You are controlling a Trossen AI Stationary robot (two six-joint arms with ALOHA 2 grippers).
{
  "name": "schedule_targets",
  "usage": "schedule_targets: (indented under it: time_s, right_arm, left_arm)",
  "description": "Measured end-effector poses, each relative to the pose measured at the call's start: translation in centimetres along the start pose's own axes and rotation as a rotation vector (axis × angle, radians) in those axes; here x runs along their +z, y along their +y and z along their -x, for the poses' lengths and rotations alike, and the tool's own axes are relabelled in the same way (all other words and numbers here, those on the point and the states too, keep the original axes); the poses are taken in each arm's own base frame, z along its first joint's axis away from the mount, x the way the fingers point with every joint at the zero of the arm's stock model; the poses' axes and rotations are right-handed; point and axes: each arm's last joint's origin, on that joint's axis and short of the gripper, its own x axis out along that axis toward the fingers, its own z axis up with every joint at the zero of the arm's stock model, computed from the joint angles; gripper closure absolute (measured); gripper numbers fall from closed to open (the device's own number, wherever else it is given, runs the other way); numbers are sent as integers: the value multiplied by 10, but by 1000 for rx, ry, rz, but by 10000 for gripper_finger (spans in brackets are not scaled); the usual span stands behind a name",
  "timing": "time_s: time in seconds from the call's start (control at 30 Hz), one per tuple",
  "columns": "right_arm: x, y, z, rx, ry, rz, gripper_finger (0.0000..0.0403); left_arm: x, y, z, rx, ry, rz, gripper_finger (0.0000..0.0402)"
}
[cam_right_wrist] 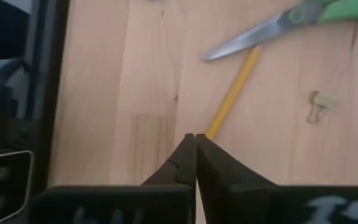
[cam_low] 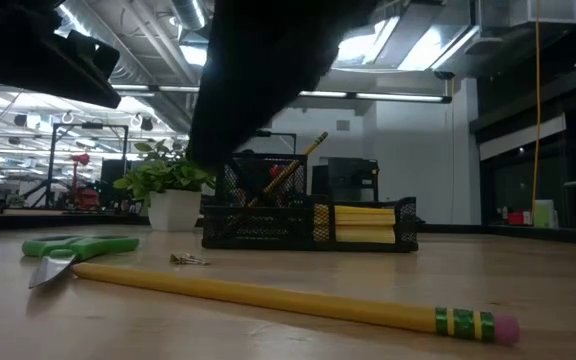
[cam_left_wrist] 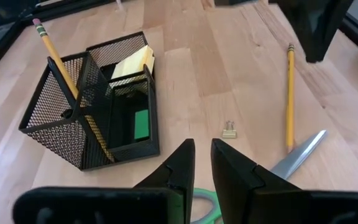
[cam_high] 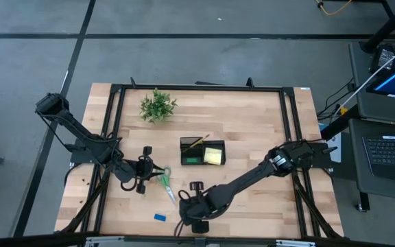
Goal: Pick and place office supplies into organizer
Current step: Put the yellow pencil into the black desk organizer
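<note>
The right gripper (cam_right_wrist: 196, 144) hangs over the bare wooden table (cam_right_wrist: 123, 74) with its two dark fingers pressed together. Just past their tips lies a yellow pencil (cam_right_wrist: 234, 93), its far end beside the blade of the green-handled scissors (cam_right_wrist: 272, 28). A small binder clip (cam_right_wrist: 319, 106) sits nearby.

light: even overhead | glare: ceiling lamps, low view | blur: right wrist

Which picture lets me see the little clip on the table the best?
The left wrist view: the small binder clip lies in plain sight on bare wood, between the black mesh organizer and the yellow pencil. The right wrist view shows it blurrier, the low view as a tiny glint, and the high view does not show it clearly.
</note>
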Motion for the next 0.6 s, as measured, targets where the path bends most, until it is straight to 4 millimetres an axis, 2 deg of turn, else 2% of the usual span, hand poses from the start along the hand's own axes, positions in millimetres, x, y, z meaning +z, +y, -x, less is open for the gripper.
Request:
schedule_targets:
  time_s: [0.17,0.3,0.47,0.6]
  right_arm:
    - [0,-7,-12,-4,26,-91,371]
    - [0,-10,-17,1,36,-100,337]
    - [0,-9,-17,6,36,-125,284]
    - [1,-11,-18,3,29,-156,260]
  left_arm:
    - [0,0,0,1,1,-7,353]
    - [0,0,0,1,0,-7,354]
    - [0,0,0,1,0,2,349]
    - [0,0,0,1,0,2,348]
